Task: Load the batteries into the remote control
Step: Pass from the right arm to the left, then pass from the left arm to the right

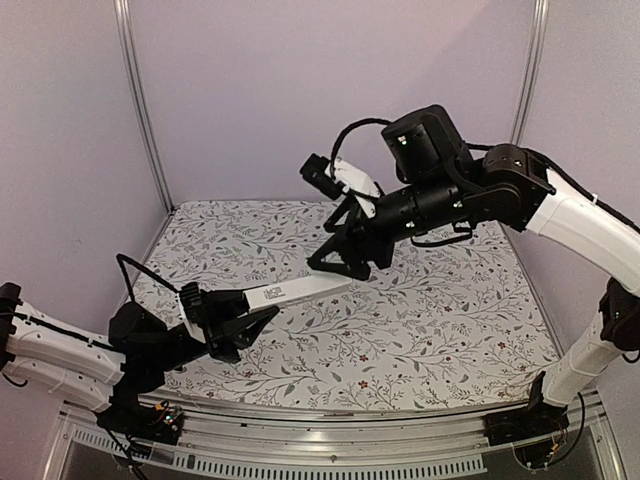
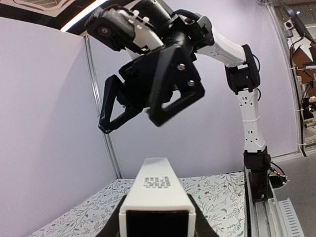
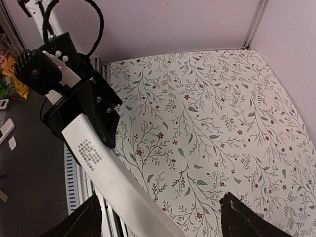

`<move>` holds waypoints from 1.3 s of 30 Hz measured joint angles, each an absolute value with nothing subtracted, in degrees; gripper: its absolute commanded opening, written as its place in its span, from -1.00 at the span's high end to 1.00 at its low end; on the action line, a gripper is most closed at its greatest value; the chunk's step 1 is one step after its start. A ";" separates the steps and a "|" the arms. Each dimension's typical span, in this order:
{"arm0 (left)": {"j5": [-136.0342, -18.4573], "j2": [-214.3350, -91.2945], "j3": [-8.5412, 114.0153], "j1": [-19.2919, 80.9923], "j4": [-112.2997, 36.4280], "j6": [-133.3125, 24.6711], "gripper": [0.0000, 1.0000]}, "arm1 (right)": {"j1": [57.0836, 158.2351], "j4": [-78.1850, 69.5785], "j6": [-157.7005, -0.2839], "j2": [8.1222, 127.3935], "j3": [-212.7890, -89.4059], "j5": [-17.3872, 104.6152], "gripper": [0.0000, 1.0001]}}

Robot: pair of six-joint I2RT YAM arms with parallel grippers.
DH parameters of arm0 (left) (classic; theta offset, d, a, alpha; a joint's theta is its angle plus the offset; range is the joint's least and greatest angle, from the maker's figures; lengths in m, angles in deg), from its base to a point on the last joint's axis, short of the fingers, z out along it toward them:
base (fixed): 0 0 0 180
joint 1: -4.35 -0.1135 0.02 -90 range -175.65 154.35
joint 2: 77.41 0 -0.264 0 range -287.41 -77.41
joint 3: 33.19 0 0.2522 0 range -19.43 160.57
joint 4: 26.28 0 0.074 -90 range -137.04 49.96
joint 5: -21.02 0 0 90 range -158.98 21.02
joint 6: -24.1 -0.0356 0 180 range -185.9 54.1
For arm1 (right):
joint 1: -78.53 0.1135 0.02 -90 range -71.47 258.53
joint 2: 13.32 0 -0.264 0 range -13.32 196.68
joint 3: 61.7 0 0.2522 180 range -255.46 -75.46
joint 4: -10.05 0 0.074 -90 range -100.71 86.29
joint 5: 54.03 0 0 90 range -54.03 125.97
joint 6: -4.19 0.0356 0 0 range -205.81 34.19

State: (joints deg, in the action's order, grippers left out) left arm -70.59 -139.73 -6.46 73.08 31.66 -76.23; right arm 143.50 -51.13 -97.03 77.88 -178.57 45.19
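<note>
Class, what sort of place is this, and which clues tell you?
Probably a robotics lab test booth: plain panel walls on metal posts, a floral-covered table, and a mounting rail at its near edge.

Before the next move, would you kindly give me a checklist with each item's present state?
1. Remote gripped by left claw: ok, held by one end above the table.
2. Right claw open and empty: ok, jaws spread near the remote's free end.
3. Batteries in sight: not ok, none in any view.
4. Battery bay exposed: cannot tell, only a labelled face shows.
</note>
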 measured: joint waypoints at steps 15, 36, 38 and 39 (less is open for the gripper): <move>-64.76 -142.88 -6.88 73.08 34.81 -79.92 1.00 | 135.17 -64.04 -44.09 70.90 -173.20 25.01 1.00; -63.25 -144.94 -6.88 73.12 34.85 -80.71 1.00 | 143.41 -73.75 -44.95 94.60 -194.07 23.07 1.00; -62.83 -144.91 -7.07 73.30 35.44 -80.71 1.00 | 144.11 -75.02 -45.99 96.98 -196.71 21.91 1.00; -62.35 -144.94 -7.12 73.30 35.38 -80.71 1.00 | 144.00 -75.30 -46.23 97.79 -197.55 21.80 1.00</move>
